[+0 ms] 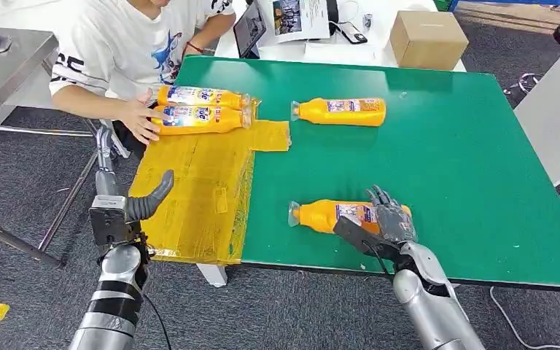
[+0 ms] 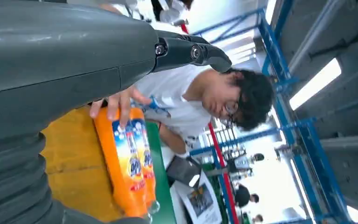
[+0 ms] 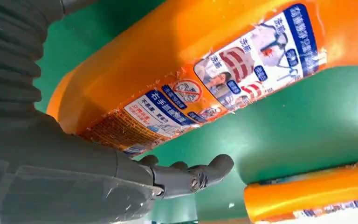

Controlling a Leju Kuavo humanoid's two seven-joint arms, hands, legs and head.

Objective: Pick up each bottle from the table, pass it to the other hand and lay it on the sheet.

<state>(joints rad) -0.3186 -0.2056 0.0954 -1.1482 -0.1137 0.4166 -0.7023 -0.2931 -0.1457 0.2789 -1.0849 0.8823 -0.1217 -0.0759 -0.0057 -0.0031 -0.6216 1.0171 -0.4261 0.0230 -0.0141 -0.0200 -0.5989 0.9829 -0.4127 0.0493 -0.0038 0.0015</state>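
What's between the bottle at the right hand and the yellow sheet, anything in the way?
Nothing visible blocks it. The near bottle lies at the right hand, and bare green table separates it from the yellow sheet. The sheet's far end holds two bottles under a person's hand; its near part is free.

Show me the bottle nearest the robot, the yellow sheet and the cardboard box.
Bottle nearest the robot [image 1: 324, 215]: head view, on its orange body.
Yellow sheet [image 1: 193, 189]: head view, on a bare part of it.
Cardboard box [image 1: 428, 40]: head view, on its front side.
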